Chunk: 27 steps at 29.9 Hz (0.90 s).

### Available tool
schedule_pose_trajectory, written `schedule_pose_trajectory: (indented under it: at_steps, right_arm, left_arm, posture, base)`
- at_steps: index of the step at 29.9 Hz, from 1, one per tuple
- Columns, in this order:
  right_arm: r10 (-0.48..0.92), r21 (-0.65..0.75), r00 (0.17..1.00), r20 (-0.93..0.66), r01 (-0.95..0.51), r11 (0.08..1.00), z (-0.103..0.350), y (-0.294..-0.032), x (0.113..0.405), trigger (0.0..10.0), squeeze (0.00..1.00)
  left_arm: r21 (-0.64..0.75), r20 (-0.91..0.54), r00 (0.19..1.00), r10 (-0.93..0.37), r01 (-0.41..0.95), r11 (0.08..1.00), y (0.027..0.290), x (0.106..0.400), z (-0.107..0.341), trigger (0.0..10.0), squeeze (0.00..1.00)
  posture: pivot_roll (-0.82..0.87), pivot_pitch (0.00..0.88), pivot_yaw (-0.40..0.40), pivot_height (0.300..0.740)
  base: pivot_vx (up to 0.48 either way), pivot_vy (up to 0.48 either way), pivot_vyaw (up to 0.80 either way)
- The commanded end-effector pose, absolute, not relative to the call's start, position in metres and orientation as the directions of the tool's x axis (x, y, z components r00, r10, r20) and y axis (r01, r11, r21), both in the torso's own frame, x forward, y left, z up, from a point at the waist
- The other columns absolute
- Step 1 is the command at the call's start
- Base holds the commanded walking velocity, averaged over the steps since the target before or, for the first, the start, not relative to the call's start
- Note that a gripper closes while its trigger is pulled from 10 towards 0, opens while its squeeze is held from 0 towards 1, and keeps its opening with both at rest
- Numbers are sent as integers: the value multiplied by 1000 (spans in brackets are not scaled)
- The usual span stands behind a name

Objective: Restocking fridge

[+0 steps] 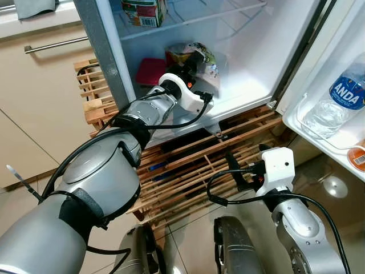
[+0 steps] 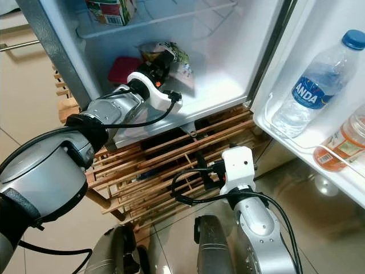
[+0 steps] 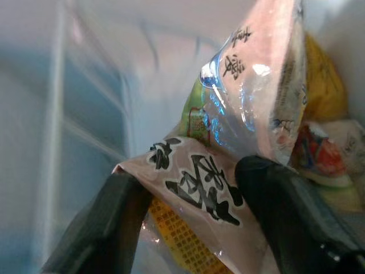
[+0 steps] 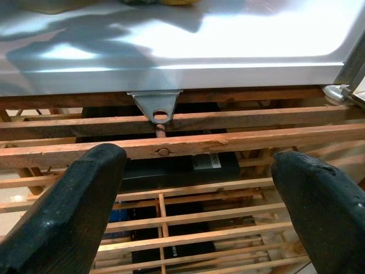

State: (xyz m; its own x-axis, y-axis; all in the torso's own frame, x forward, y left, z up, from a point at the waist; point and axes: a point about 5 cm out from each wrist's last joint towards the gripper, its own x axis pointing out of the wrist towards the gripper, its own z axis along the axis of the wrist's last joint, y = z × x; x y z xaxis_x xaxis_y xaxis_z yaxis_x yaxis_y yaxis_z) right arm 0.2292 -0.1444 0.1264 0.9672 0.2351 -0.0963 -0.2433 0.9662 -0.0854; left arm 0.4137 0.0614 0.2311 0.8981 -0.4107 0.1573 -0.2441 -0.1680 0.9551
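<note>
Left hand inside the open fridge, grasping a food packet; right hand idle below.

We are reaching our left hand into the bottom compartment of the white open fridge, its black fingers clenched on the crinkled clear plastic food packet with black characters, which is sitting at the back of the compartment floor just beside a flat red container. We are holding our right hand released and empty, fingers well apart, facing the slatted wooden rack under the fridge. A clear water bottle with a blue label is standing in the door shelf beside an orange-labelled bottle.
</note>
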Motion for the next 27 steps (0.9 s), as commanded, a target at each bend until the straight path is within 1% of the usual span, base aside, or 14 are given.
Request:
schedule_pose_trajectory:
  at_steps: [1, 2, 3, 5, 6, 8, 10, 11, 12, 15, 18, 20, 23, 27]
  right_arm:
    - [242, -66, 965, -97, -249, 966, 126, -145, 231, 10000, 63]
    - [237, -53, 966, -99, -243, 969, 125, -146, 232, 10000, 59]
    - [237, -53, 966, -99, -243, 969, 125, -146, 232, 10000, 59]
    - [229, -29, 968, -103, -233, 972, 125, -148, 235, 10000, 63]
    - [227, -19, 968, -105, -230, 973, 125, -149, 235, 10000, 67]
    - [225, -13, 968, -107, -228, 974, 124, -150, 236, 10000, 63]
    - [224, 0, 968, -109, -225, 974, 124, -150, 237, 10000, 63]
    - [224, 4, 968, -110, -225, 974, 124, -150, 237, 10000, 63]
    - [224, 4, 968, -110, -225, 974, 124, -150, 237, 10000, 63]
    - [224, 21, 968, -109, -223, 975, 124, -150, 239, 10000, 63]
    - [224, 28, 969, -107, -222, 975, 125, -151, 241, 10000, 67]
    - [223, 30, 969, -106, -221, 975, 125, -151, 241, 10000, 67]
    - [221, 32, 970, -104, -219, 975, 126, -152, 243, 10000, 71]
    - [219, 34, 971, -99, -217, 976, 126, -152, 244, 10000, 67]
  left_arm:
    - [997, 77, 947, -311, -75, 18, 75, 417, 223, 10000, 1000]
    - [987, 20, 962, -274, 25, 161, 77, 417, 217, 10000, 1000]
    - [987, 20, 962, -274, 25, 161, 77, 417, 217, 10000, 1000]
    - [865, -118, 961, -249, 223, 449, 75, 415, 204, 10000, 1000]
    - [800, -155, 954, -258, 275, 534, 73, 414, 200, 10000, 1000]
    - [702, -175, 946, -272, 314, 640, 70, 414, 201, 10000, 1000]
    - [539, -187, 938, -293, 347, 768, 65, 414, 203, 10000, 1000]
    - [477, -190, 934, -302, 357, 803, 63, 413, 204, 10000, 1000]
    - [477, -190, 934, -302, 357, 803, 63, 413, 204, 10000, 1000]
    - [236, -171, 923, -344, 377, 896, 56, 414, 211, 10000, 1000]
    - [66, -134, 920, -368, 379, 923, 53, 415, 221, 10000, 1000]
    - [-1, -110, 917, -384, 386, 923, 51, 416, 227, 10000, 1000]
    - [25, -36, 914, -404, 405, 914, 47, 417, 245, 10000, 1000]
    - [85, -30, 914, -404, 405, 910, 49, 416, 244, 10000, 1000]
  posture:
    - [-298, 104, 18, 641]
    - [-298, 104, 18, 641]
    - [-298, 104, 18, 641]
    - [-295, 107, 17, 641]
    - [-295, 107, 17, 641]
    - [-293, 106, 16, 641]
    - [-290, 106, 16, 641]
    - [-290, 106, 16, 641]
    - [-290, 106, 16, 641]
    - [-289, 102, 16, 641]
    - [-287, 101, 16, 641]
    - [-289, 100, 18, 641]
    - [-285, 95, 21, 641]
    - [-281, 91, 24, 641]
  base:
    - [0, 0, 0]
    - [0, 0, 0]
    - [0, 0, 0]
    - [0, 0, 0]
    - [0, 0, 0]
    - [0, 0, 0]
    - [0, 0, 0]
    - [0, 0, 0]
    - [0, 0, 0]
    - [0, 0, 0]
    - [0, 0, 0]
    - [0, 0, 0]
    - [0, 0, 0]
    - [0, 0, 0]
